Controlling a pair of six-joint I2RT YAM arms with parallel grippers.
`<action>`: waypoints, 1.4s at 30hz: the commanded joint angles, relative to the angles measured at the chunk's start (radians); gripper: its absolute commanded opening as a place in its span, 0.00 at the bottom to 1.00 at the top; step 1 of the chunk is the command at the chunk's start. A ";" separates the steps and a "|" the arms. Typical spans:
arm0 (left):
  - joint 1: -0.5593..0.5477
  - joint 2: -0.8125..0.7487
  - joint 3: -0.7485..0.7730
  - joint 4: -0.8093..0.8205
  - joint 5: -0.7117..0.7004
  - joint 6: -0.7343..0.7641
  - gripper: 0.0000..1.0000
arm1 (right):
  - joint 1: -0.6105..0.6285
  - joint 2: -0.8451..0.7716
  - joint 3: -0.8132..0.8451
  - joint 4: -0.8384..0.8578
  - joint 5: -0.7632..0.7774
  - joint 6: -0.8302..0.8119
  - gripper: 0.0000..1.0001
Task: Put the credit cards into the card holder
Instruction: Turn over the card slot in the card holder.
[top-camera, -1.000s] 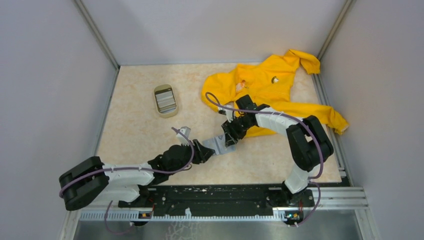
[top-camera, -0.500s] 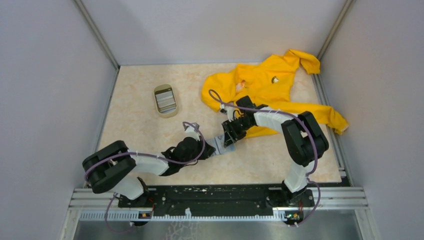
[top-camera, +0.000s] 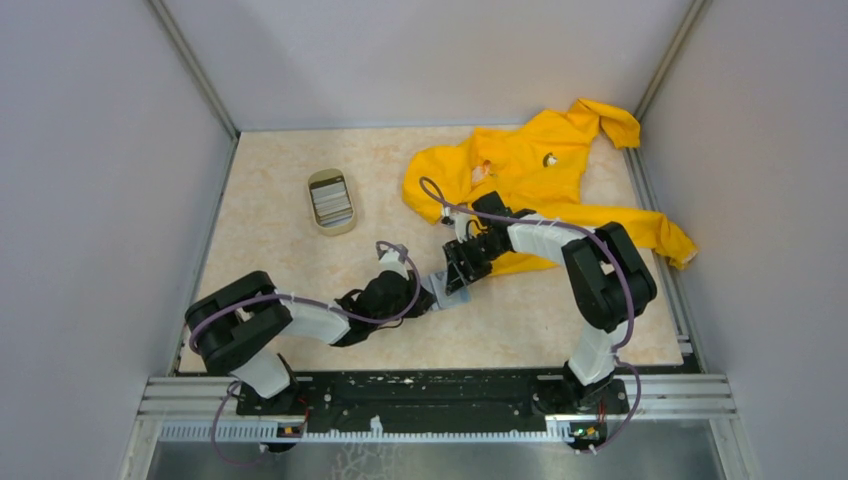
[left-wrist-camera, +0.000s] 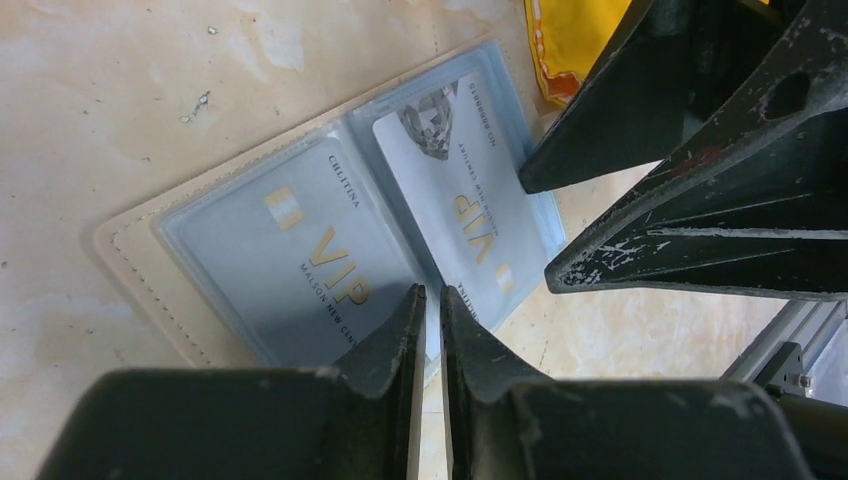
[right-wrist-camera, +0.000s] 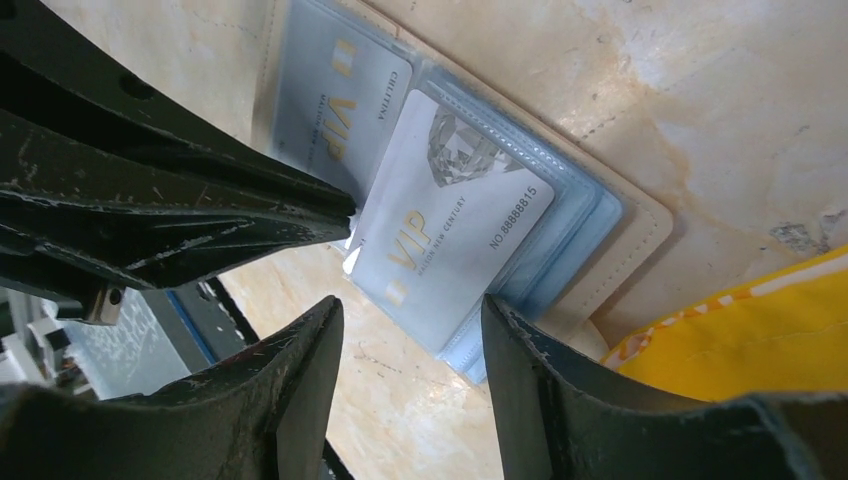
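The card holder (top-camera: 447, 287) lies open on the table, a beige booklet (left-wrist-camera: 140, 260) with clear sleeves. A grey-blue VIP credit card (left-wrist-camera: 300, 240) sits inside its left sleeve. On top of the right sleeve lies a light blue VIP credit card (right-wrist-camera: 450, 220) (left-wrist-camera: 450, 170). At the fold, my left gripper (left-wrist-camera: 430, 290) (top-camera: 425, 297) has its jaws almost together, pinching that card's corner. My right gripper (right-wrist-camera: 410, 300) (top-camera: 462, 268) hovers open just above the card's near end, with nothing between its fingers (left-wrist-camera: 650, 120).
A yellow garment (top-camera: 550, 170) is spread over the back right, its edge (right-wrist-camera: 750, 330) touching the holder's far side. A small oval tin (top-camera: 330, 200) stands at the back left. Grey walls enclose the table on three sides.
My left arm has folded in toward the holder and its gripper has closed from open onto the card at the fold. The right gripper has hardly moved and stays open.
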 joint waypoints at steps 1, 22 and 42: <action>0.003 0.033 0.004 -0.030 0.001 0.015 0.16 | -0.010 0.048 -0.007 0.046 -0.028 0.060 0.54; 0.004 -0.018 -0.037 0.002 0.039 -0.006 0.38 | -0.083 0.074 -0.085 0.295 -0.453 0.318 0.53; 0.003 -0.058 -0.046 0.017 0.090 0.020 0.82 | -0.037 0.088 -0.158 0.633 -0.591 0.597 0.52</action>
